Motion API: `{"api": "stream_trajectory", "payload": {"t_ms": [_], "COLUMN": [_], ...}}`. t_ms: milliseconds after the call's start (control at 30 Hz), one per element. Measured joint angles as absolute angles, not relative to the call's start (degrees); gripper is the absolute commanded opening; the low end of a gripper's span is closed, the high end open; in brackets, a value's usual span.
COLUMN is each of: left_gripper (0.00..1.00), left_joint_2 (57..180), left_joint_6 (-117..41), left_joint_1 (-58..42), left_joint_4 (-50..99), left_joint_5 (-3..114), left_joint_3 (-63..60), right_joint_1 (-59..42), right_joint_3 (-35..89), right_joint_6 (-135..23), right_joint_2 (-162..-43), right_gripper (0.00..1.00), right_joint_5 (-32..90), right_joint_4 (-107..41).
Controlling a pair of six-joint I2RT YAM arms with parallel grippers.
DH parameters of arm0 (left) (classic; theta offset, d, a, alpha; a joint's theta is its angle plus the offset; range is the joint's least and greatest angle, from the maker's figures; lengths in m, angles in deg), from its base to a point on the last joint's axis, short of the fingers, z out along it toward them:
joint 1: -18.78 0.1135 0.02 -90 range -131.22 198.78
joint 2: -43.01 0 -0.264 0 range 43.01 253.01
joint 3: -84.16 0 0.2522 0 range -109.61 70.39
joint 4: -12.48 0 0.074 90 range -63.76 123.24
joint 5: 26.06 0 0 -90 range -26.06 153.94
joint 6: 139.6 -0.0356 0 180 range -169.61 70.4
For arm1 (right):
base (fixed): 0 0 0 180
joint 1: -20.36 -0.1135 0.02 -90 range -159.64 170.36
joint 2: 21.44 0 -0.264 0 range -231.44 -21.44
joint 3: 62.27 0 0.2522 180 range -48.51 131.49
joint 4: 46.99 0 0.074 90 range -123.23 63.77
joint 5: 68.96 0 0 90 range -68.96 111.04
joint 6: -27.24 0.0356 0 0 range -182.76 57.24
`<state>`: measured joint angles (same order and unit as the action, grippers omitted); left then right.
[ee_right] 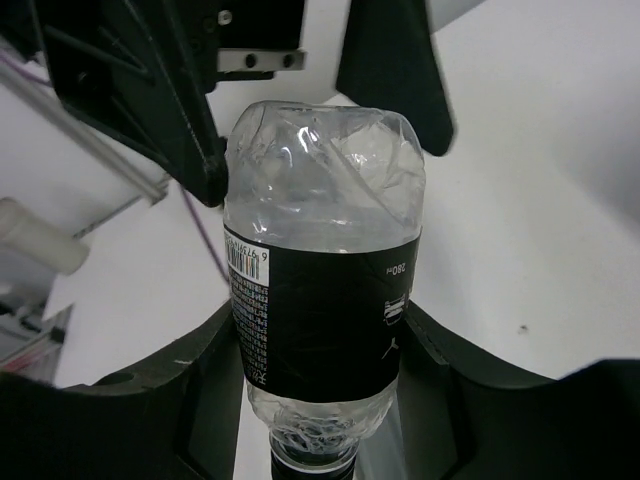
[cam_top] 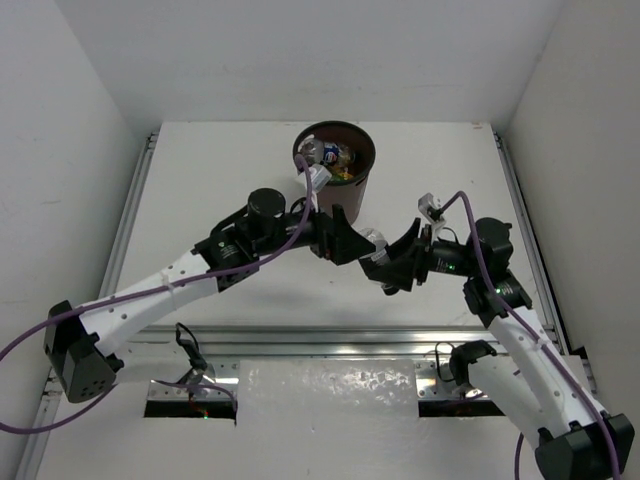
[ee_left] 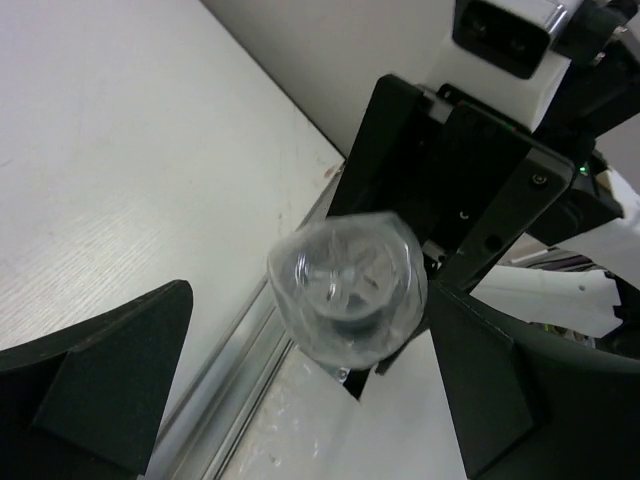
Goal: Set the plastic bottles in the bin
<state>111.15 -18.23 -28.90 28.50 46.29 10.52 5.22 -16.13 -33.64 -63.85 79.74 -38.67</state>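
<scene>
Right tool [ee_right: 320, 345] clamps clear bottle [ee_right: 320, 200]; left tool [ee_left: 310, 300] gapes before it.

bin [cam_top: 352, 196] | bottles [cam_top: 338, 160] inside (mixed colours) | left and right jaws meet near it | clear bottle [cam_top: 373, 238] between, seemingly

bin [cam_top: 360, 185]: far centre | bottles [cam_top: 335, 158]: in bin | held bottle [ee_right: 325, 300]: before bin, in right jaws, beside left jaws
</scene>
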Motion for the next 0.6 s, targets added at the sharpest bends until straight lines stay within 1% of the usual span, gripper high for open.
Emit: {"api": "stream_trajectory", "payload": {"t_ms": [33,100,200,300,333,367,400,467,500,533,600], "left_gripper": [0.99,0.95,0.77,0.45,0.31,0.21,0.08,0.01,0.00,0.00,0.00], "left_joint_2": [111.7,112.5,113.5,115.1,115.4,115.7,115.9,116.0,116.1,116.2,116.6], "left_joint_6": [-18.1,-17.5,-16.7,-15.7,-15.8,-15.9,-16.3,-16.3,-16.3,-16.4,-16.2], "left_joint_1": [-28.9,-29.2,-29.3,-30.0,-30.1,-30.0,-29.9,-29.7,-29.6,-29.6,-29.8], "left_joint_4": [27.6,26.0,23.3,20.5,20.0,19.9,19.4,19.2,19.7,20.1,22.8], "left_joint_5": [45.9,44.9,42.3,38.9,38.4,38.4,38.1,37.9,37.9,38.1,39.7], "left_joint_3": [10.3,10.3,10.3,9.7,9.5,9.4,9.4,9.2,8.8,8.4,6.4], "right_joint_1": [5.2,5.2,5.2,5.2,5.3,5.4,5.4,5.4,5.4,5.4,5.3], "right_joint_3": [-16.1,-16.1,-16.1,-16.0,-15.9,-15.6,-15.2,-14.9,-14.9,-14.7,-14.4], "right_joint_6": [-33.0,-31.5,-29.5,-28.5,-28.2,-28.0,-27.6,-27.5,-27.4,-27.0,-27.7], "right_joint_2": [-63.9,-63.8,-63.8,-64.1,-64.3,-64.4,-64.7,-65.1,-65.2,-65.2,-65.2], "right_gripper": [0.33,0.33,0.33,0.34,0.36,0.37,0.40,0.53,0.71,0.98,0.99], "right_joint_5": [81.0,83.3,85.2,85.5,85.6,85.4,84.8,84.9,84.7,84.5,82.4], "right_joint_4": [-39.0,-39.6,-41.4,-42.1,-42.2,-42.2,-42.1,-42.2,-42.2,-42.1,-42.1]}}
